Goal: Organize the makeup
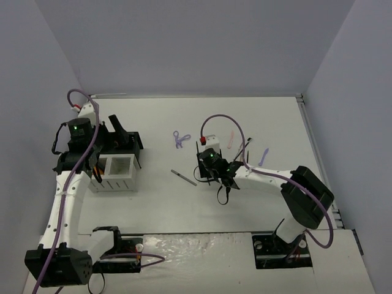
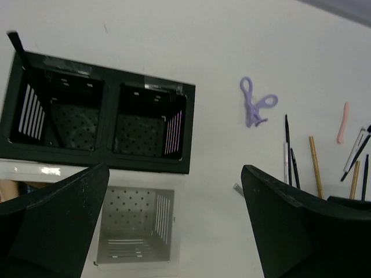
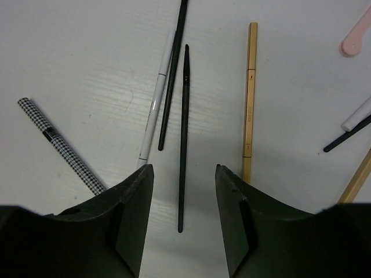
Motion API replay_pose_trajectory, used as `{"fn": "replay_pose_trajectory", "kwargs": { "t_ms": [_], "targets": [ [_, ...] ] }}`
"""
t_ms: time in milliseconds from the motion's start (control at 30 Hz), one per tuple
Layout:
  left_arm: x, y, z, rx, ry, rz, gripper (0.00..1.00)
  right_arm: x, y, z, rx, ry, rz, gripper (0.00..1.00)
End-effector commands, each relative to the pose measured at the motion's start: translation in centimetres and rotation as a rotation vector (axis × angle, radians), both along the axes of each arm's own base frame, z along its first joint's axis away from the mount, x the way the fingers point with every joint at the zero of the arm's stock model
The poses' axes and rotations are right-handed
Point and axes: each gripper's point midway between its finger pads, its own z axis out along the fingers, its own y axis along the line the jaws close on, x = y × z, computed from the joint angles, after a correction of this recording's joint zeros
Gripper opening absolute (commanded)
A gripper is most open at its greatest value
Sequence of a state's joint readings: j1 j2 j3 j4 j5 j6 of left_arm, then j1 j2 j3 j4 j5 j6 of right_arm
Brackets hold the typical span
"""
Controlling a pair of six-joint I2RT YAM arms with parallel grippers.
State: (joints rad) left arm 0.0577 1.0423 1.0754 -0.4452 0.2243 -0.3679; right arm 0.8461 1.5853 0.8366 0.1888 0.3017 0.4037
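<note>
My right gripper hangs low over the makeup with its jaws partly closed. They straddle a thin black pencil and touch neither side of it. Beside that pencil lie a white pencil, another black pencil, a tan stick and a houndstooth pencil. From above, the right gripper covers most of this group. My left gripper is wide open and empty above the organizer. One black pencil stands in the organizer's left black compartment. A purple scissor-like tool lies on the table.
A pink tool and a lilac tool lie right of the pencils. The organizer's white compartment sits below my left gripper, and the organizer stands at the table's left. Grey walls close in the table on three sides.
</note>
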Motion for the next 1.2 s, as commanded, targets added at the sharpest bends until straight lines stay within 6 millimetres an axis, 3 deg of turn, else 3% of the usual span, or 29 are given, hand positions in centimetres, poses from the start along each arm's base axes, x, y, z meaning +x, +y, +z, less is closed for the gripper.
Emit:
{"fn": "replay_pose_trajectory", "kwargs": {
  "t_ms": [0,333,500,633,733,833,1000,1167],
  "targets": [
    [-0.3,-1.4,0.2,-0.011,-0.019,-0.087,0.97,1.3,1.2,0.3,0.035,0.0,-0.022,0.42],
    [-0.3,-1.5,0.7,-0.027,-0.027,-0.081,0.97,1.2,0.1,-4.2,-0.019,0.086,-0.057,0.3],
    [-0.3,-1.6,0.7,-0.041,-0.027,-0.077,0.97,0.9,-0.5,-5.8,-0.045,0.119,-0.069,0.15],
    [-0.4,-2.6,1.1,-0.089,-0.034,-0.097,0.97,1.1,-0.6,-5.6,-0.045,0.109,-0.075,0.02],
    [-0.5,-3.9,1.1,-0.117,-0.024,-0.126,0.97,1.4,-0.8,-4.3,-0.038,0.079,-0.077,0.0],
    [-0.9,-6.4,2.1,-0.139,-0.032,-0.172,0.97,1.6,-0.6,-1.5,0.001,0.023,-0.059,0.0],
    [-1.5,-11.0,4.1,-0.238,-0.067,-0.257,0.97,0.8,1.0,5.0,0.144,-0.111,0.042,0.0],
    [-1.7,-15.3,6.2,-0.336,-0.108,-0.335,0.97,-1.5,3.8,11.0,0.293,-0.261,0.198,0.0]
  ]
}}
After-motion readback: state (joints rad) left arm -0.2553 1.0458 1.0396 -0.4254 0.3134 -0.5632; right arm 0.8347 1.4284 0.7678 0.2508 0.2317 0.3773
